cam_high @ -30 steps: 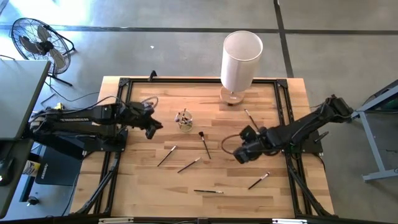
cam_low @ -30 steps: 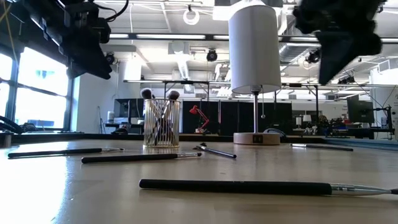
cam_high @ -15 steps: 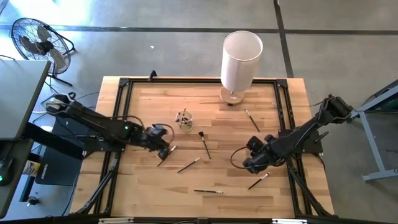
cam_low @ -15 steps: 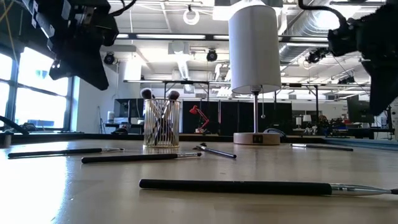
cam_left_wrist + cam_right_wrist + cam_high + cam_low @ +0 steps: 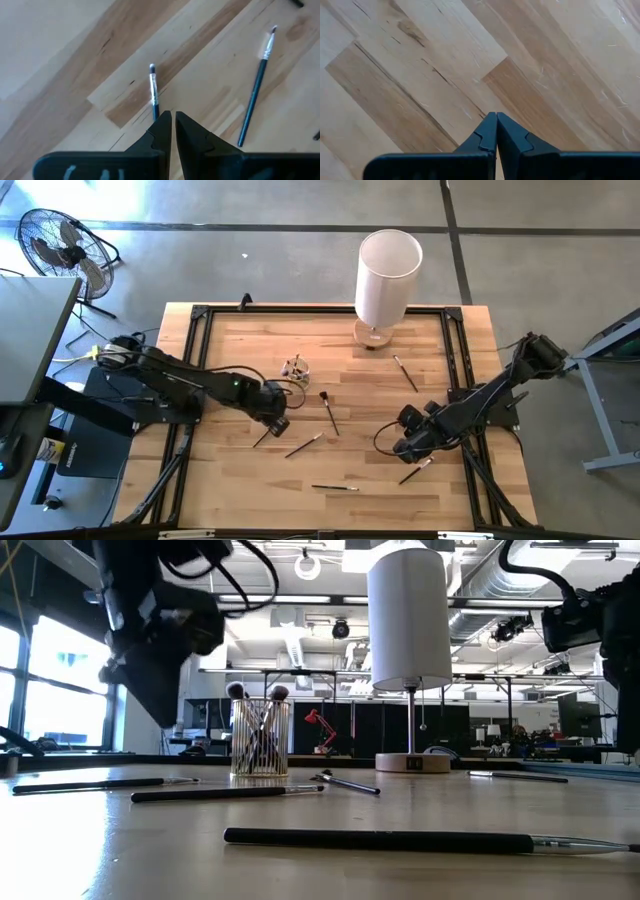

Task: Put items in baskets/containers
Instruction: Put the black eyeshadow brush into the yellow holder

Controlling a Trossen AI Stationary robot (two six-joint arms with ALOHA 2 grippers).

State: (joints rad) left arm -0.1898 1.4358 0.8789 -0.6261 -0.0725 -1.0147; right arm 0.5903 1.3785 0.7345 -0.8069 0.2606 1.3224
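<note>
We find the left gripper (image 5: 172, 119) almost shut directly over a brush (image 5: 154, 92), jaws empty above its handle, whose long axis runs straight ahead; the right gripper (image 5: 496, 120) is shut, empty.

Wooden table (image 5: 230, 490) with scattered brushes (image 5: 328, 412), cup (image 5: 296, 373)

Even, bright daylight falls on the wooden surface (image 5: 330, 460) with only faint shadows, while in the low view the left arm (image 5: 160, 630) is a dark blurred silhouette against bright windows (image 5: 60, 690) and ceiling lamps (image 5: 308, 562), and the nearest brush (image 5: 400, 839) looks soft.
</note>
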